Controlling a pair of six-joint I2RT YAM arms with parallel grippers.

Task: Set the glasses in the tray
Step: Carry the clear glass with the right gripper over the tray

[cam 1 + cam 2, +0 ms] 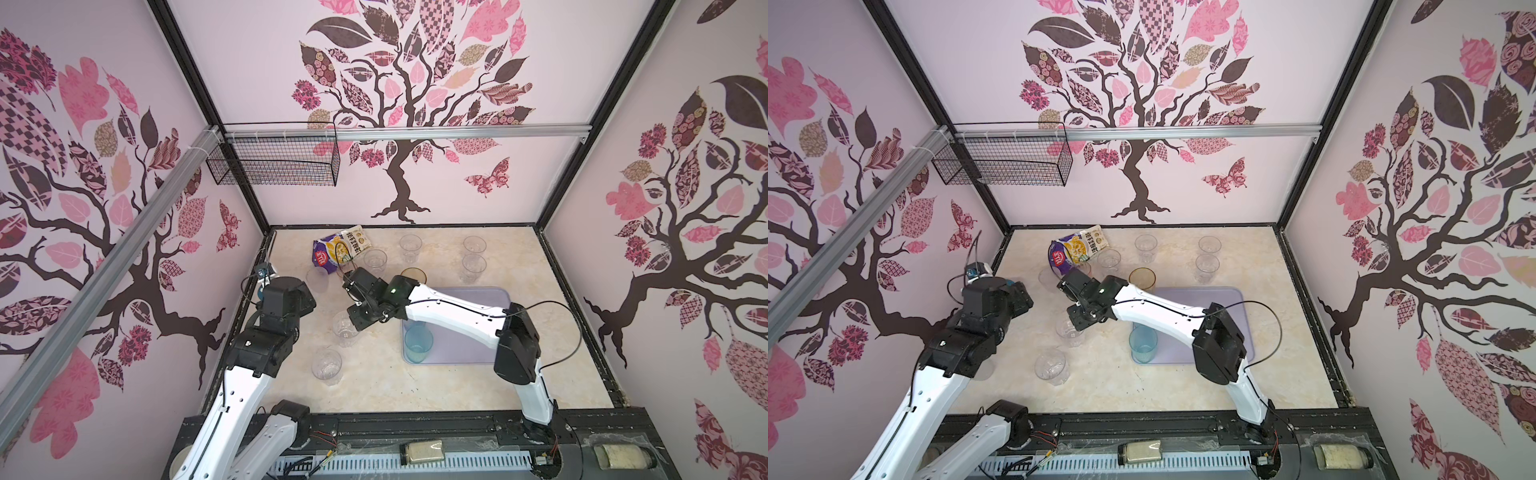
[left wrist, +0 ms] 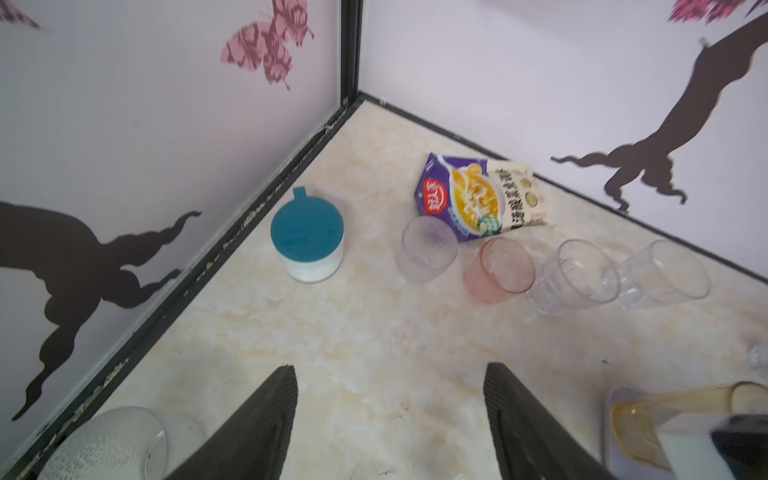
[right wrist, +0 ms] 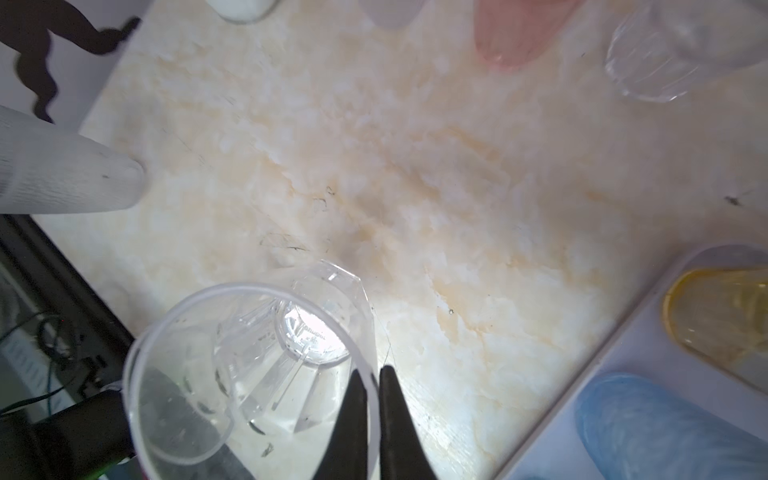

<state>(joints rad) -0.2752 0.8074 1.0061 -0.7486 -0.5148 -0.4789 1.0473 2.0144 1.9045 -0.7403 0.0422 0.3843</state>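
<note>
1. The right gripper [image 3: 371, 374] has its two black fingers [image 3: 395, 415] pressed nearly together. They pinch the rim of a clear ribbed glass [image 3: 249, 374] — one finger inside the wall, one outside.
2. That glass is upright over the marble table [image 3: 415, 166], outside the tray [image 1: 457, 345] and near its left edge. Whether its base touches the table I cannot tell.
3. The left gripper [image 2: 390, 374] has its fingers [image 2: 266, 415] spread wide, with only tabletop between them.
4. In the tray, a blue glass [image 1: 417, 343] stands at the near left corner and an amber glass [image 1: 1142, 279] at the far left corner.
5. On the table, a frosted glass [image 2: 428, 249], a pink glass [image 2: 498, 270] and two clear glasses [image 2: 573, 276] stand in a row just in front of a snack bag [image 2: 478, 195].
6. Another clear tumbler [image 1: 327, 365] stands nearer the front — two more [image 1: 473, 268] stand toward the back wall.
7. A white jar with a teal lid [image 2: 307, 239] sits near the left wall.
</note>
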